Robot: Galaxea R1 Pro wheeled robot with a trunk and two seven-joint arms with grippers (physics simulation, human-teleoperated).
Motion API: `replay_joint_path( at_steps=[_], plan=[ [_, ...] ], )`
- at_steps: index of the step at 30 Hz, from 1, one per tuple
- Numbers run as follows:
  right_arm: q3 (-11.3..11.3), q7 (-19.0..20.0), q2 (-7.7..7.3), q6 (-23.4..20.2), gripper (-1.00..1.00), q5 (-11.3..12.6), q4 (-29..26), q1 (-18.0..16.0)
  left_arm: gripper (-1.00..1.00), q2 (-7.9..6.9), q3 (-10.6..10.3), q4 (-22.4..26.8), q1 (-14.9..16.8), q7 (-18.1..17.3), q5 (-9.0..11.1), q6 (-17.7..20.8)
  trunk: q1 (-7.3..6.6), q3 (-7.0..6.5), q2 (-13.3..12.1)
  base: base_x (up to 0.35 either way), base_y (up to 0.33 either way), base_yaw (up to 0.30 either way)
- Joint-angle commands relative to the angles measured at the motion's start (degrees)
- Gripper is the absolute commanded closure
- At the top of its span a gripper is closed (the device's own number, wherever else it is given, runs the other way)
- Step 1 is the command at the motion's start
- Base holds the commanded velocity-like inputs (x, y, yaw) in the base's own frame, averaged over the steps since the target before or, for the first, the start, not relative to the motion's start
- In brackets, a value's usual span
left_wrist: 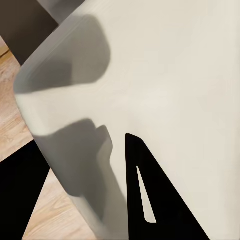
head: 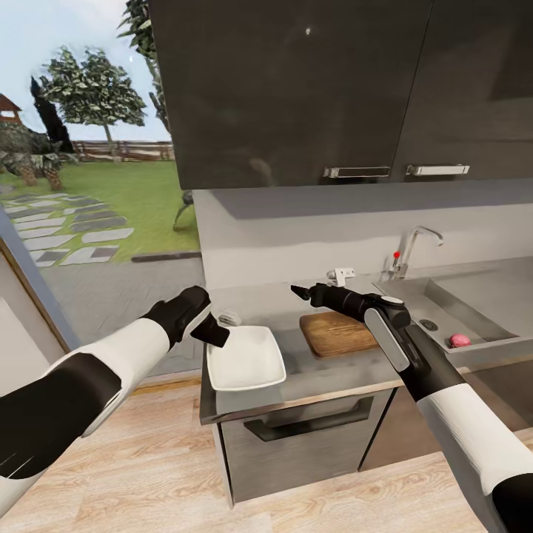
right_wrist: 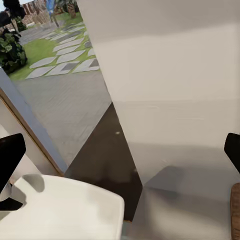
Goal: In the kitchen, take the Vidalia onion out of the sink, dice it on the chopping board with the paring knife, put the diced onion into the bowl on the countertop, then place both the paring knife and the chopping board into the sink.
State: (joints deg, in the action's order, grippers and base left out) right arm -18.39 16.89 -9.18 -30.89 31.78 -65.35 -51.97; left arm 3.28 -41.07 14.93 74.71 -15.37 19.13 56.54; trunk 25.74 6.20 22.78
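Glossy black upper cabinets (head: 296,89) hang over the grey countertop (head: 296,307), with a window (head: 81,148) onto a garden at its left end. On the countertop, a white bowl (head: 248,359) sits at the front left corner, holding nothing. A brown chopping board (head: 337,333) lies just beside it, toward the sink (head: 474,311). A small grey object (head: 229,319) lies behind the bowl; what it is cannot be told.

A pink-red round item (head: 460,340) rests in the sink basin near the drain (head: 428,324). The tap (head: 414,248) stands behind the basin.

The left gripper (head: 215,329) sits at the bowl's far-left rim; its jaw state cannot be told. The right gripper (head: 302,292) hovers above the board's far edge, jaws spread apart and holding nothing.
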Motion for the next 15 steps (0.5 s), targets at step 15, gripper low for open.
replay_joint_path(
  at_steps=[15],
  plan=[
    [-0.1,0.0,-0.05,-0.2,-1.0,0.2,0.0,-0.1,1.0,0.14,-0.5,-0.9,0.0,-2.2,0.6,0.0,0.04,0.13,0.1,0.0,0.0,0.0]
  ],
)
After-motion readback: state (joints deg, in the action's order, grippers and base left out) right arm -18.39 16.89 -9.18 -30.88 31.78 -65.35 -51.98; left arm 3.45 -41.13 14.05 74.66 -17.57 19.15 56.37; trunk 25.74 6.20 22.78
